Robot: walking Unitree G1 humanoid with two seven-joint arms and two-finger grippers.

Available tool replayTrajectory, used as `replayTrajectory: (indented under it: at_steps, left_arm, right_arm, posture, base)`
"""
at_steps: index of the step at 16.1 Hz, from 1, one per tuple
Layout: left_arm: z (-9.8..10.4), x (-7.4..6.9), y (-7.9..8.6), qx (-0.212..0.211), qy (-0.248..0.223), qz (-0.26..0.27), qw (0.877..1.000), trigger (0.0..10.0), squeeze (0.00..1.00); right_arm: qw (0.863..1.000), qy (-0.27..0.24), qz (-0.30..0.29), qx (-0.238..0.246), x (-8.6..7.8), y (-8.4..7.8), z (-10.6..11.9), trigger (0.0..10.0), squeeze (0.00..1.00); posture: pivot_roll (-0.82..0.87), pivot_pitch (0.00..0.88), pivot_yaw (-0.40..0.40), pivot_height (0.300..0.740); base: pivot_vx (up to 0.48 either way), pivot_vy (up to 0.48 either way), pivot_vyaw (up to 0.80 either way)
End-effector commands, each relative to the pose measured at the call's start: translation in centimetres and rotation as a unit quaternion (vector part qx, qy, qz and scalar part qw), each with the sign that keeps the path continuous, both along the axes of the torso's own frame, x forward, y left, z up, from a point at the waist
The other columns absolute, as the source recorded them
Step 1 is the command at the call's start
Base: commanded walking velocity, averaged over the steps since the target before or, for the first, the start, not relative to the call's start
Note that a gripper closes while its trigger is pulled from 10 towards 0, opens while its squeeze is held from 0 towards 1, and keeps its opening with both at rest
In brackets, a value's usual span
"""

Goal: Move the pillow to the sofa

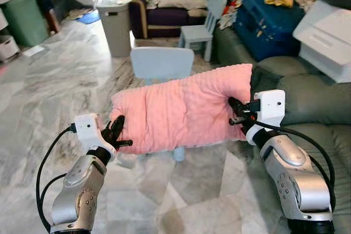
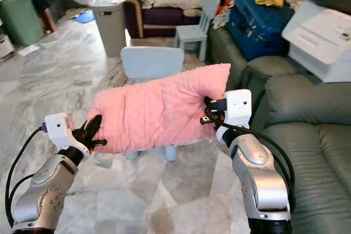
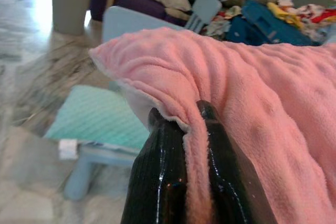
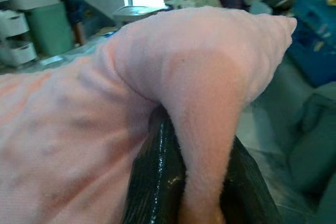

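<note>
My left gripper [image 1: 117, 133] and right gripper [image 1: 239, 112] each pinch an end of the pink pillow [image 1: 181, 112]; I should swing it level toward the green sofa [image 1: 318, 102], clearing the chair [image 1: 162, 63].

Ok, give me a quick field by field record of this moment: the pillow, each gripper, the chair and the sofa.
pillow: pink pillow, held up in the air between both grippers, over the small chair
left gripper: left gripper shut on a fold at the pillow's left end
right gripper: right gripper shut on a fold at the pillow's right end
chair: light blue chair on the marble floor, behind and under the pillow
sofa: green sofa to the robot's right, seat cushion bare
task state: pillow not yet on the sofa
</note>
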State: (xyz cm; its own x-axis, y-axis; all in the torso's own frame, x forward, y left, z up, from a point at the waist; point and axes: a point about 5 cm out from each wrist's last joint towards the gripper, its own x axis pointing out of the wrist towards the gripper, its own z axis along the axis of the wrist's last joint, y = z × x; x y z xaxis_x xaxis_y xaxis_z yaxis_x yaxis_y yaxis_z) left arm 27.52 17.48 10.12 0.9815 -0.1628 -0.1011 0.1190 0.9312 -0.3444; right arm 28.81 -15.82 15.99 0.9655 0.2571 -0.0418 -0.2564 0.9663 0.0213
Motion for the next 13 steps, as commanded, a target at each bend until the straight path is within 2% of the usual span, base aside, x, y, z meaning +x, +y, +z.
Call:
replayTrajectory:
  at_steps: [1, 11, 13]
  left_arm:
    - [0.14, 0.19, 0.34, 0.003, -0.001, 0.003, 1.000, 10.0, 0.00]
    - [-0.09, 0.19, 0.39, 0.007, 0.004, 0.001, 1.000, 10.0, 0.00]
    - [-0.09, 0.20, 0.23, 0.005, 0.005, -0.002, 1.000, 10.0, 0.00]
  right_arm:
    - [1.000, -0.015, -0.003, 0.003, 0.03, 0.02, 0.59, 10.0, 0.00]
    - [1.000, -0.016, -0.005, 0.004, -0.02, -0.04, 0.63, 10.0, 0.00]
    - [1.000, -0.015, -0.005, 0.004, -0.03, -0.05, 0.63, 10.0, 0.00]
  posture:
    - [-0.05, 0.000, 0.001, 0.740]
    - [-0.06, 0.000, 0.004, 0.740]
    - [-0.06, 0.000, 0.004, 0.740]
  base:
    - [0.371, 0.000, -0.46]
    - [0.404, 0.258, -0.46]
    - [0.435, 0.000, -0.64]
